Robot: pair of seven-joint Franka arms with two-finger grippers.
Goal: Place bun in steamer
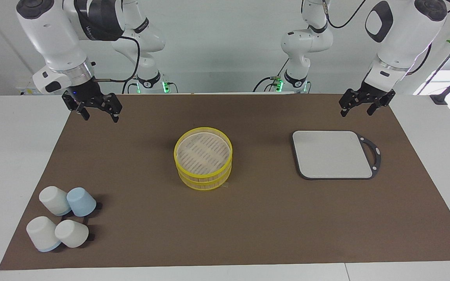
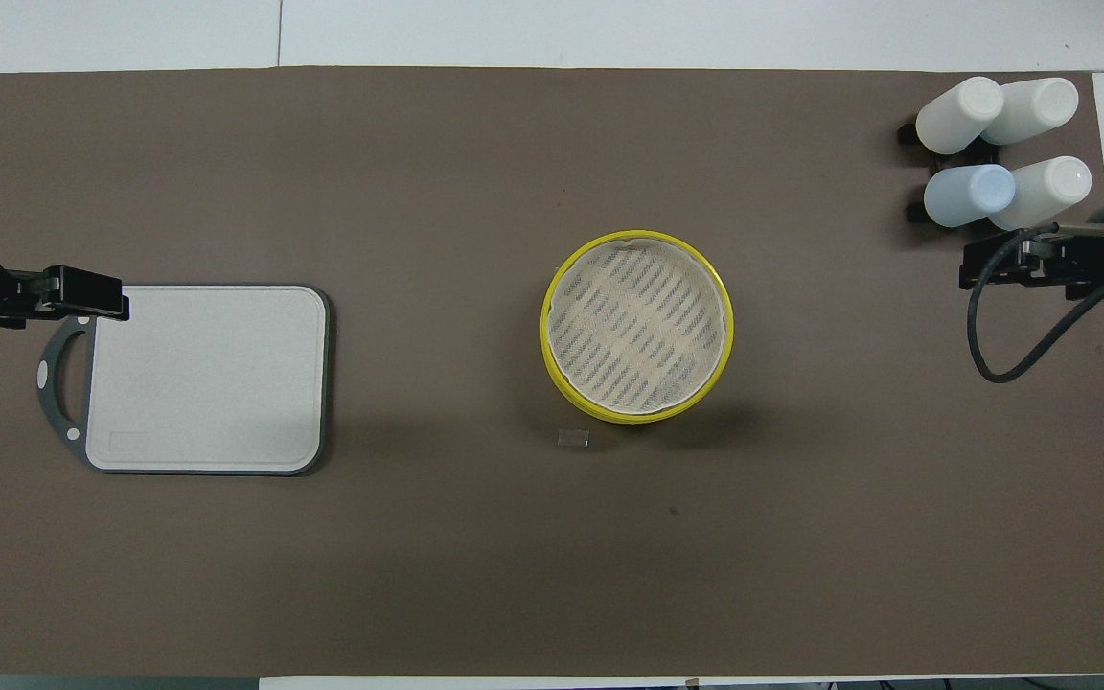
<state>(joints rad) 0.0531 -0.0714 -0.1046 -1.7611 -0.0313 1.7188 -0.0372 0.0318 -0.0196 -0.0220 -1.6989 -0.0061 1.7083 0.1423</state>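
While both arms hang raised, left pincer (image 1: 356, 109) and right pincer (image 1: 99, 115) gape.

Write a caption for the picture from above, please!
Closed yellow steamer mid-mat, grey cutting board and four upturned cups at opposite ends.

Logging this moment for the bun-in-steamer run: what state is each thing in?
steamer: lid on, mid-mat; no bun visible.
cutting board: flat, bare.
cups: four, upside down on a rack.
left gripper: open, empty, raised near the board's handle.
right gripper: open, empty, raised over the mat's edge.
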